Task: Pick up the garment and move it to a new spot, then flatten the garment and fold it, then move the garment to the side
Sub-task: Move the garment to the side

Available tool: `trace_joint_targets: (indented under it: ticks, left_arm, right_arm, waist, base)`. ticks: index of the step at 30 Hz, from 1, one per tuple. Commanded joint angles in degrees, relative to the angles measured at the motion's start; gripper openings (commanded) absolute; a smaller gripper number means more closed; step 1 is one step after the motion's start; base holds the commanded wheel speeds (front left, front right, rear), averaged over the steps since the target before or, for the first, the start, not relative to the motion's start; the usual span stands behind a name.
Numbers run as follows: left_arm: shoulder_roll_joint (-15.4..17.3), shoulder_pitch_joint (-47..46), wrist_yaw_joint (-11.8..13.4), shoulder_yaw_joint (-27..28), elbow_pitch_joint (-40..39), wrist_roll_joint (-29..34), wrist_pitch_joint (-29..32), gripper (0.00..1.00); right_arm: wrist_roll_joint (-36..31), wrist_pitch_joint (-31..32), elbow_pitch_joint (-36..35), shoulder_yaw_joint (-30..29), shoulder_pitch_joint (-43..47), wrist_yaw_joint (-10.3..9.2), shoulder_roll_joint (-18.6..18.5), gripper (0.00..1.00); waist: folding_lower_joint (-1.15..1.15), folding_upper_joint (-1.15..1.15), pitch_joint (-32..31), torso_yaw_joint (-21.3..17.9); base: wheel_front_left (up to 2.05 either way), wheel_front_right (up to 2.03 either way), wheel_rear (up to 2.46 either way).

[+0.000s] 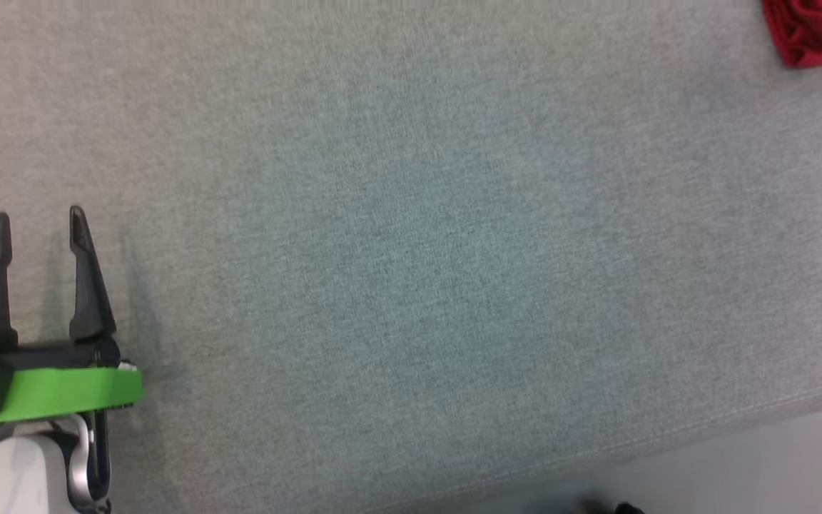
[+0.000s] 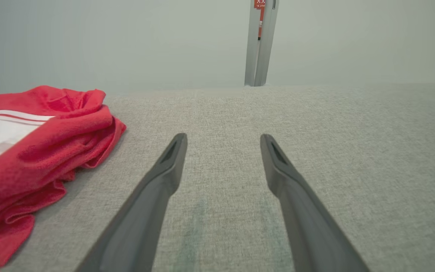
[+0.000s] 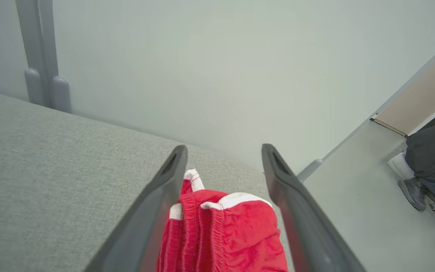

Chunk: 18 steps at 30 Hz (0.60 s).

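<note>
- Between the right gripper's (image 3: 224, 149) fingers and just below them: the red garment (image 3: 232, 230), with white trim and an elastic waistband bunched at the top.
- Right gripper is spread wide. The fingers straddle the cloth and do not pinch it, so nothing is held.
- Garment lies in a crumpled heap at the far corner of the grey upholstered surface (image 1: 411, 250), close to its edge.
- Left gripper (image 1: 39, 215) is also spread wide and empty, hovering low over bare grey fabric.
- From the left gripper, the garment is off to one side and well apart. In the left wrist view another garment shows as a lumpy red pile with a white panel.
- Ahead of the left gripper past the surface's far edge: a grey metal post (image 2: 259, 41) against a pale wall.
- To the right of the right gripper, on the floor: a person's shoe (image 3: 414, 192) and dark trouser leg.
- Step, my read: the pick-up. The cloth is not flat, not neatly folded and not gripped.
- Next move calls for dropping the right fingers onto the waistband bunch and closing on a thick fold.
- Then lift and carry it toward the open middle of the surface, within the left gripper's reach for flattening.
- Risk: the grip catches only one layer, or the cloth slides off the nearby edge.
</note>
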Motion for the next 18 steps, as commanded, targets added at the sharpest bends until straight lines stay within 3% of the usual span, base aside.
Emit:
trace_joint_targets:
  ticks: [1, 12, 18]
  left_arm:
    - [-0.1, 1.4, 0.3, 0.5, 0.7, -0.4, -0.4, 1.00]
    - [-1.7, 5.2, -0.2, 1.3, 3.0, -0.1, -0.4, 1.00]
    - [-2.5, 6.3, -0.7, 0.8, 4.5, 0.1, -0.4, 1.00]
  right_arm:
    - [-0.1, -0.4, -1.6, -0.4, 2.8, -0.09, 0.8, 1.00]
    - [-3.7, -0.4, -19.7, -11.7, 23.2, -0.09, 9.5, 1.00]
    - [-6.6, -0.4, -26.8, -14.8, 35.5, -0.08, 14.7, 1.00]
  waist:
    - [0.00, 0.00, -5.3, 0.8]
    - [0.00, 0.00, -12.9, 2.4]
    - [0.00, 0.00, -16.6, 3.7]
  base:
    - [0.00, 0.00, 0.00]
    - [0.00, 0.00, 0.00]
    - [0.00, 0.00, 0.00]
